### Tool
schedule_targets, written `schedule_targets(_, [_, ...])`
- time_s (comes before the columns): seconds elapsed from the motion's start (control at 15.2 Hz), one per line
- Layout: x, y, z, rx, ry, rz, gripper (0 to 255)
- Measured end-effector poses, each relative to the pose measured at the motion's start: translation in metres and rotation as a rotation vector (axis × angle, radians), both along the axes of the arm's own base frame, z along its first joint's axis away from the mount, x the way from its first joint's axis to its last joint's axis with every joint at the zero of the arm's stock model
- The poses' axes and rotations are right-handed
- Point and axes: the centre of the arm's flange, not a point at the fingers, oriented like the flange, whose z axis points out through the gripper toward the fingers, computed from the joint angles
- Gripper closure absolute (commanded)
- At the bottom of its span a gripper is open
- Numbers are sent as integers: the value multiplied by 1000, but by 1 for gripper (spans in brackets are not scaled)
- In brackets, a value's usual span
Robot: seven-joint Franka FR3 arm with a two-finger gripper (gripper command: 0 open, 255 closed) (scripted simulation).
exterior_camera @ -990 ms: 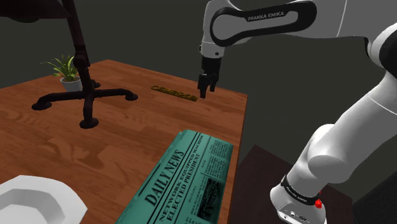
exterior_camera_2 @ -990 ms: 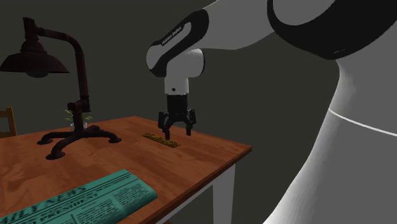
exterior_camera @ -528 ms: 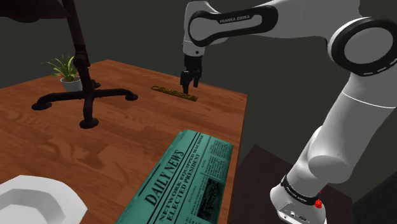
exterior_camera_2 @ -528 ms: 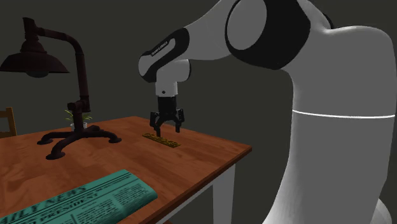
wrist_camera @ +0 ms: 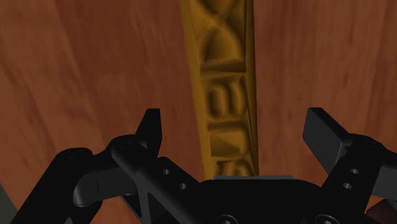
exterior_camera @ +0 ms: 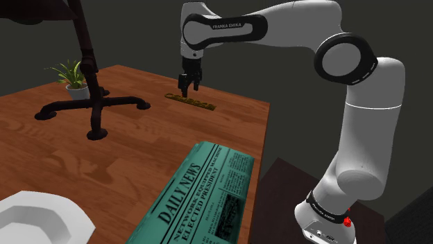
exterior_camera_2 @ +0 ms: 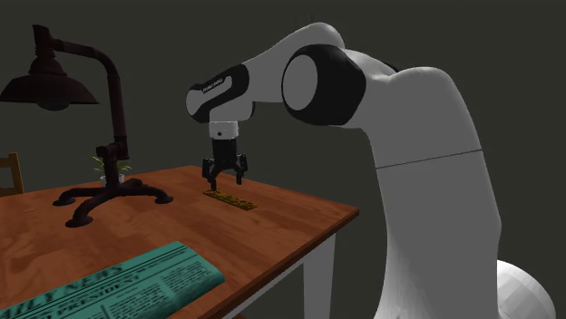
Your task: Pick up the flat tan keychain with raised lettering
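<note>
1. Shoulder view: the gripper [exterior_camera: 187, 87] hangs over the left end of the tan keychain [exterior_camera: 191, 102], which lies flat near the wooden table's [exterior_camera: 104, 166] far edge, right of the lamp base [exterior_camera: 94, 107].
2. Second exterior view: fingers spread, tips just above the keychain.
3. Wrist view: the lettered keychain runs between the parted fingers, touching neither.

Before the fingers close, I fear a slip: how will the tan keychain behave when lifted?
The keychain looks like a thin rigid strip, so it probably won't flop. Lying flat on the table, it offers only low edges; the open gripper above it might slip off. Flat, so unlikely to roll.
</note>
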Motion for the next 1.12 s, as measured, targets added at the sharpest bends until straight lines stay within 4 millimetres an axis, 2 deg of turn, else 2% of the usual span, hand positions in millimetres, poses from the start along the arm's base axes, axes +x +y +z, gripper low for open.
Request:
schedule_targets(0.13, [6, 1, -9, -1, -2, 1, 0])
schedule_targets(0.46, [6, 0, -33, -1, -2, 2, 0])
schedule_targets(0.53, [6, 1, -36, -1, -2, 2, 255])
schedule_targets(1.12, [6, 6, -34, 4, -11, 7, 255])
